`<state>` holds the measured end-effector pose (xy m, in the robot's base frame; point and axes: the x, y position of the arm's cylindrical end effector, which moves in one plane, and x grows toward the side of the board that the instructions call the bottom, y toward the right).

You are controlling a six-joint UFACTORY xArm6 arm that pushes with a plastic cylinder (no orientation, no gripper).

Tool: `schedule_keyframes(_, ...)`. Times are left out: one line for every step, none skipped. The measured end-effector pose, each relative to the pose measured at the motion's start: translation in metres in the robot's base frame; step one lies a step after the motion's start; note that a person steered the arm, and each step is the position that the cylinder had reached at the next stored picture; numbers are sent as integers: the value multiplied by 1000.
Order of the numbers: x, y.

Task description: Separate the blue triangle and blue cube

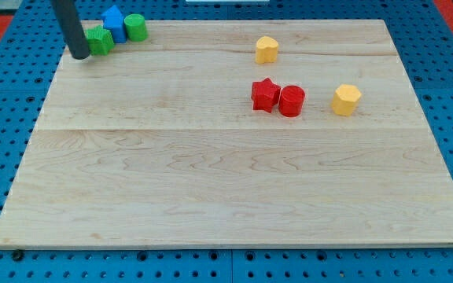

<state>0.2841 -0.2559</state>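
A blue block (115, 22) sits at the board's top left corner, wedged between a green star-like block (99, 40) on its left and a green cylinder (135, 27) on its right; its exact shape is hard to make out, and a blue triangle touches it from behind. My tip (79, 55) rests on the board just left of the green star block, touching or nearly touching it. The dark rod rises from it toward the view's top.
A yellow block (267, 49) lies at the top centre-right. A red star (264, 95) and a red cylinder (292, 101) sit side by side right of centre. Another yellow block (346, 100) lies further right. The wooden board (211, 189) lies on a blue pegboard.
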Motion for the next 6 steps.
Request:
schedule_keyframes(-26, -36)
schedule_keyframes(-93, -43)
schedule_keyframes(-93, -28)
schedule_keyframes(-87, 61)
schedule_keyframes(-73, 85)
schedule_keyframes(-44, 85)
